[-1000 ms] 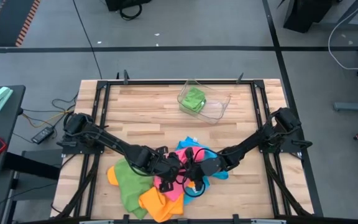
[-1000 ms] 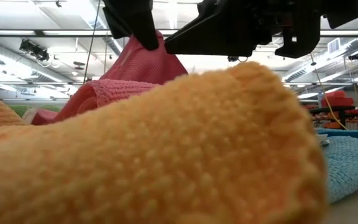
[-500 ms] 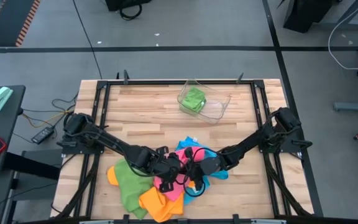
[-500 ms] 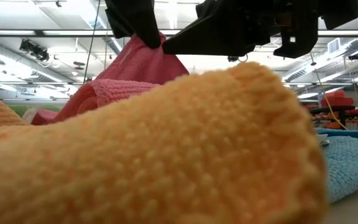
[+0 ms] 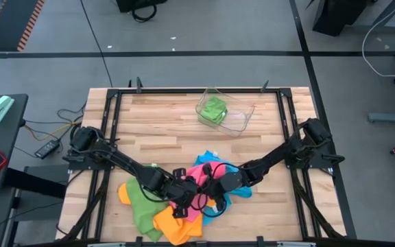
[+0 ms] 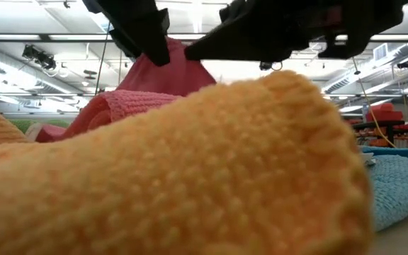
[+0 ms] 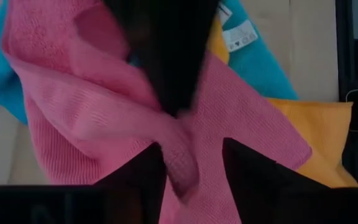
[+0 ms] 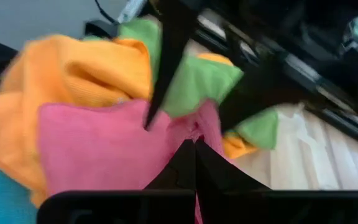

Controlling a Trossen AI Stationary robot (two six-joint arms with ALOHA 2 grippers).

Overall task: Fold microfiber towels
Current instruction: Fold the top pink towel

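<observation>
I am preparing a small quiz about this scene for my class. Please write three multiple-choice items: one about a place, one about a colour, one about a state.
1. Where is the clear plastic tray?
A. at the table's far edge, apart from the pile
B. under the pile
C. on the floor

2. What colour is the towel inside the tray?
A. pink
B. orange
C. green

3. How is the right end effector?
A. wide open over bare wood
B. shut on the pink towel
C. shut on the tray's rim

Key:
1 A, the high view shows the tray far from the pile.
2 C, a green towel in tray lies inside.
3 B, the right wrist view shows its fingers pinched together on pink cloth.
</observation>
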